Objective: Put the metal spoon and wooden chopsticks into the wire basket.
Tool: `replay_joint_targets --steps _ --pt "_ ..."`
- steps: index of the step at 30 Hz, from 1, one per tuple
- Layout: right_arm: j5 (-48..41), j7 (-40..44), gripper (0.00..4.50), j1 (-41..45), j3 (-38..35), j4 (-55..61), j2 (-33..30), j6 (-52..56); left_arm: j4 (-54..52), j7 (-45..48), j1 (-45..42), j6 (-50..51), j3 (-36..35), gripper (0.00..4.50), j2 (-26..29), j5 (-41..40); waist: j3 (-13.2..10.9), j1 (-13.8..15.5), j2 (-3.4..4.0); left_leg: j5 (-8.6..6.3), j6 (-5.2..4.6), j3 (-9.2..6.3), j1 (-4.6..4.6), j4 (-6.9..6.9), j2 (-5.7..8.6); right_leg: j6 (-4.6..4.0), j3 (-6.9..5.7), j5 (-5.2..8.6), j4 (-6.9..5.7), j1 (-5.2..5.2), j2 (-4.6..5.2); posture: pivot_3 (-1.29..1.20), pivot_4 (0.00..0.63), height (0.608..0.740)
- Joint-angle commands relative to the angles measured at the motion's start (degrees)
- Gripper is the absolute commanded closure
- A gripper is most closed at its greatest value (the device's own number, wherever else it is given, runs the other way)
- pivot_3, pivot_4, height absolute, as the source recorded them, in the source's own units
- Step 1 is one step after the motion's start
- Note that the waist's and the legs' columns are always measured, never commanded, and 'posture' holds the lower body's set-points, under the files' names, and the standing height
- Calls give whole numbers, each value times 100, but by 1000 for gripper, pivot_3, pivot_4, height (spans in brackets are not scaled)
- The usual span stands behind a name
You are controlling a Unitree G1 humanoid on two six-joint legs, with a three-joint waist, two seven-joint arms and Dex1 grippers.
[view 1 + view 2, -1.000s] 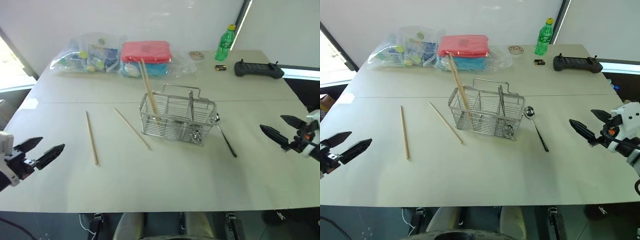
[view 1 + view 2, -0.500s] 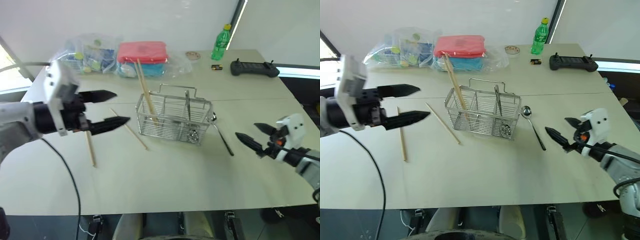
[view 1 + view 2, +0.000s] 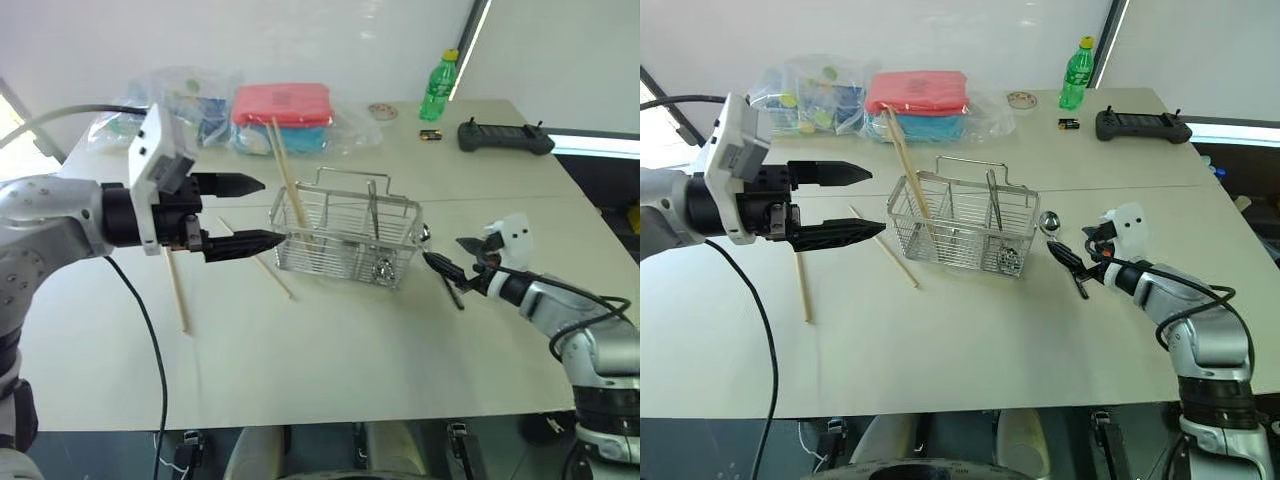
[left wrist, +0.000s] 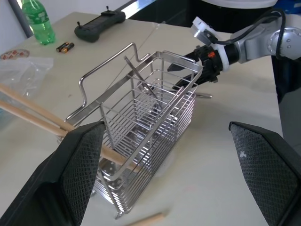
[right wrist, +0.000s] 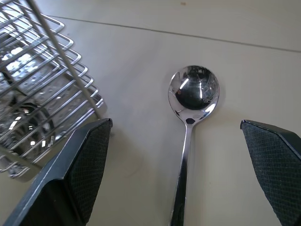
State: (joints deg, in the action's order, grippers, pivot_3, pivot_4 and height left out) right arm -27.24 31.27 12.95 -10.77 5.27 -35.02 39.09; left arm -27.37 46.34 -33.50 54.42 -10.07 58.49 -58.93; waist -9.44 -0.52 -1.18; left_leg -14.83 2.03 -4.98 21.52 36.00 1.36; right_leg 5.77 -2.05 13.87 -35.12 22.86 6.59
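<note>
On table (image 3: 330,350): one metal spoon (image 5: 190,101), two wooden chopsticks (image 3: 180,288).

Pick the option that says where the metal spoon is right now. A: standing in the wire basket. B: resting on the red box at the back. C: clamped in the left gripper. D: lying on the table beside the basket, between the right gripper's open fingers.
D: the metal spoon lies flat on the table next to the wire basket, with the right gripper open on either side of its handle.
</note>
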Motion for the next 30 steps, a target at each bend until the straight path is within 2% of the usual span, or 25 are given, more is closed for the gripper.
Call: replay_joint_targets --steps 1,8,9,12,18,27,30 --pt "195 -48 0 315 74 -453 119 -188 -79 39 -73 -123 -141 69 12 81 -2 -10 1 0 0 1 -1 1 0 0 0 0 0 0 0 0 150 692" --pt "691 -13 0 755 447 -1468 403 -618 -54 25 -159 -93 -153 69 -15 99 -4 -26 0 0 0 1 -6 5 0 0 1 -1 -6 -2 -2 0 150 692" --pt "812 -56 255 838 510 -1642 416 -688 -58 14 -179 -85 -151 21 -19 94 -4 -34 -3 0 0 2 -7 6 0 1 1 -1 -6 -3 -3 0 150 692" --pt "1019 -48 1349 987 597 -1882 417 -818 -47 -3 -235 -69 -138 0 -33 93 -4 -40 -4 0 0 5 -12 10 -1 1 5 -2 -7 -8 -4 0 150 692" --pt "965 170 4374 1036 553 -1693 380 -620 46 -68 -420 -51 -83 0 -95 118 -4 -30 -6 0 0 2 -12 8 -2 3 5 -3 -8 -8 -7 0 150 692" --pt "989 178 4448 903 387 -1264 308 -464 164 -74 -629 -24 -7 0 -211 194 -5 -29 -4 0 0 2 -12 4 -3 9 7 -6 -8 -6 -10 0 150 692" --pt "927 -63 4448 1203 -1 -1123 274 -754 148 -54 -627 0 -11 0 -234 202 -11 -26 2 0 0 2 -10 6 -2 9 8 -6 -7 -6 -10 0 150 692"
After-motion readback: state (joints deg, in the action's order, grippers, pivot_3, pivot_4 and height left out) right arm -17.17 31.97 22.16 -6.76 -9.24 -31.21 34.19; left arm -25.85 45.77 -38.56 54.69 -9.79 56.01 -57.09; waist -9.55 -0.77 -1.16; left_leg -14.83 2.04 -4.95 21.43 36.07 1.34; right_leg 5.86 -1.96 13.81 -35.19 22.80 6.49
